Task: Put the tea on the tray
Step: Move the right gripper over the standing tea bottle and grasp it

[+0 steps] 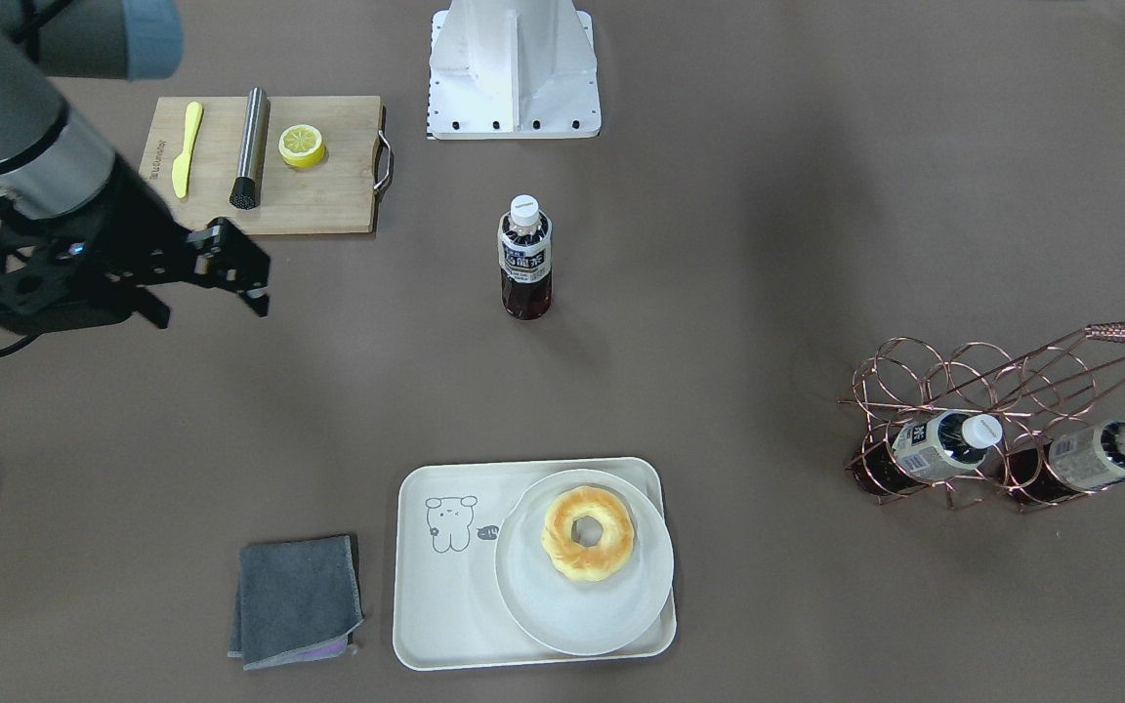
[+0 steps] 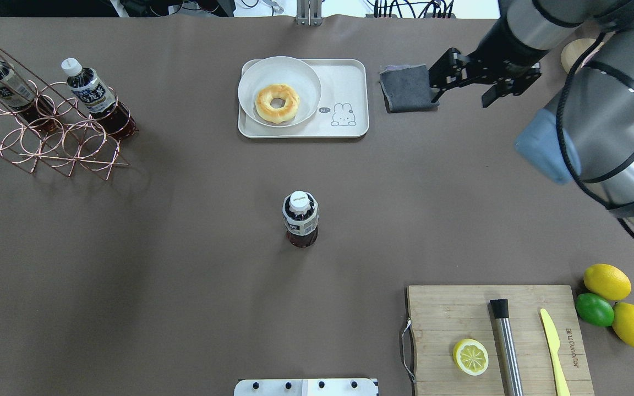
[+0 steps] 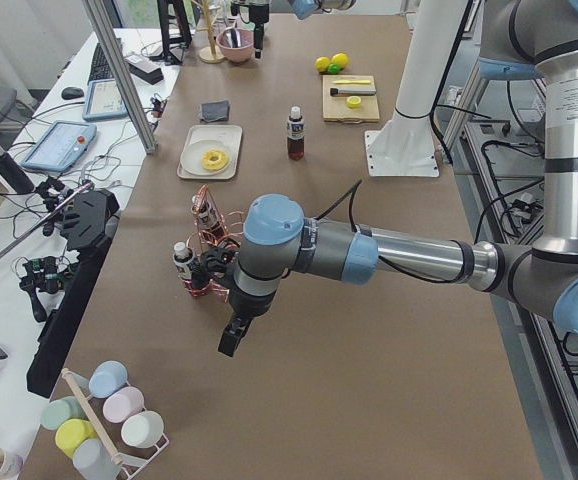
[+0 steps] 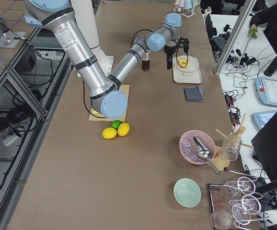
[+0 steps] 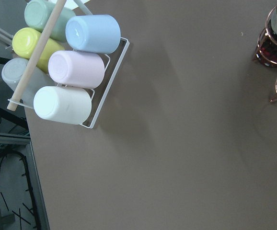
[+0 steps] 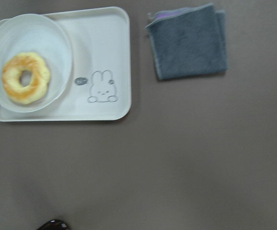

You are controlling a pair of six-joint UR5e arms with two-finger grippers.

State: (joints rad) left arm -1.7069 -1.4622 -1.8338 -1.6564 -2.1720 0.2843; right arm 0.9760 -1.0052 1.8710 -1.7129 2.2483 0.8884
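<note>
My right tool (image 2: 463, 91) hangs above the bench (image 2: 185, 275) just beside the grey cloth (image 2: 408, 88). Its jaws are spread wide with nothing between them. My left tool (image 3: 231, 338) hangs high near the copper rack (image 2: 47, 143), and I cannot tell how far open it is. The tea (image 2: 300, 220) stands upright, cap on, alone in the middle of the bench, well apart from both tools and from the tray (image 2: 344, 82). A round plate (image 2: 300, 71) with a ring doughnut (image 2: 277, 103) fills 1 half of the tray. 2 like bottles (image 2: 94, 96) stand upright in the rack.
</note>
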